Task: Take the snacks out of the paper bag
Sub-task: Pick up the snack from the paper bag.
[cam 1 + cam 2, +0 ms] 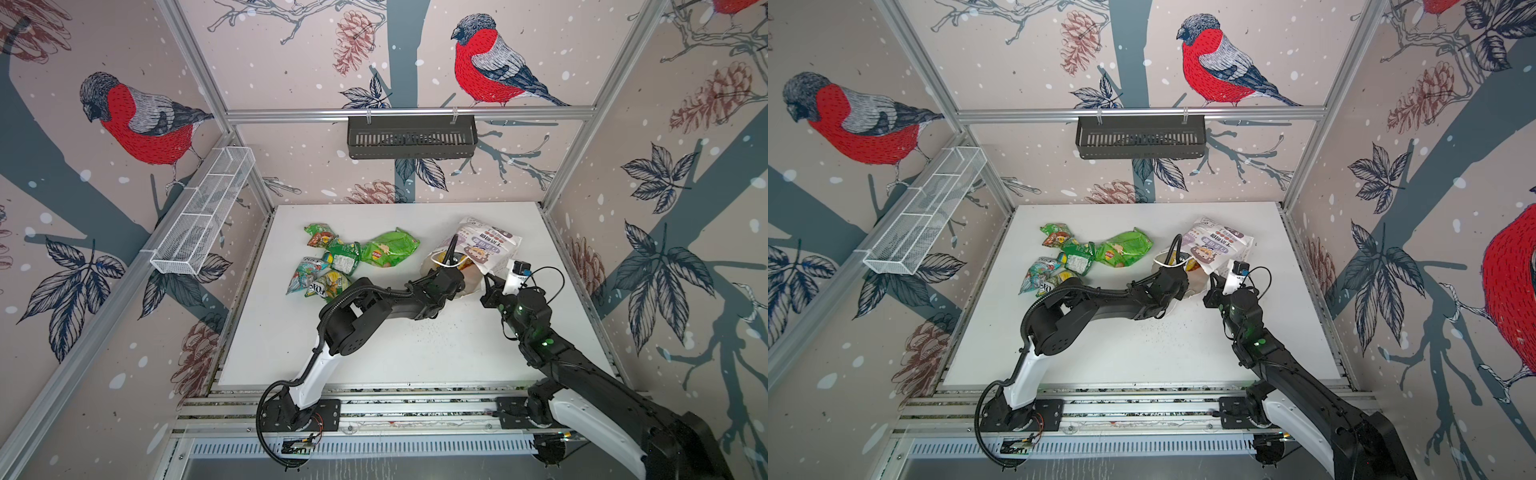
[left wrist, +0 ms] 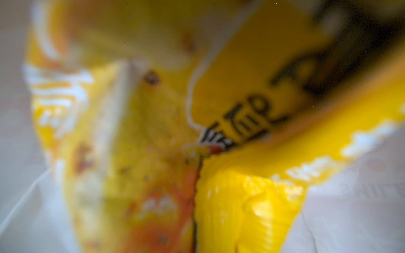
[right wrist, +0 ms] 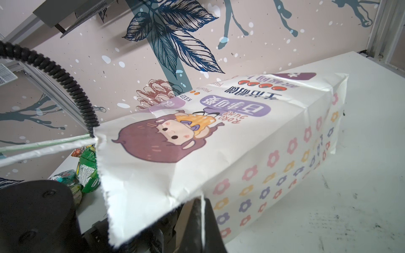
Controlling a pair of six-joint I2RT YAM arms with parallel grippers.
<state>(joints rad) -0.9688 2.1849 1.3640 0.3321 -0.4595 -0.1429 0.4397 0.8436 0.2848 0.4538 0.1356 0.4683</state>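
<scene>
**Left arm in the bag's mouth, right arm pinching its rim**

White tabletop fills the middle of both top views, walled in by wallpaper of red-breasted birds and pine cones. Right of centre lies the white paper carrier bag, printed with a purple cartoon figure and small coloured flowers. It is on its side, with its mouth toward the lower left of the frame.

The right gripper sits at the lower right corner of that mouth, jaws pressed together on the paper rim. In the right wrist view the rim stands clear of the table, and the bag's flowered side faces the camera.

The left gripper is inside the mouth beside the white cord handle. Paper hides its fingertips, so I cannot tell whether it is spread or pinching. A blurred yellow foil snack packet, between white paper walls, fills the left wrist view.

Left of centre, crinkly foil snack packets, mostly green, lie touching in a cluster on the table. The largest is just beside the bag's mouth.
</scene>
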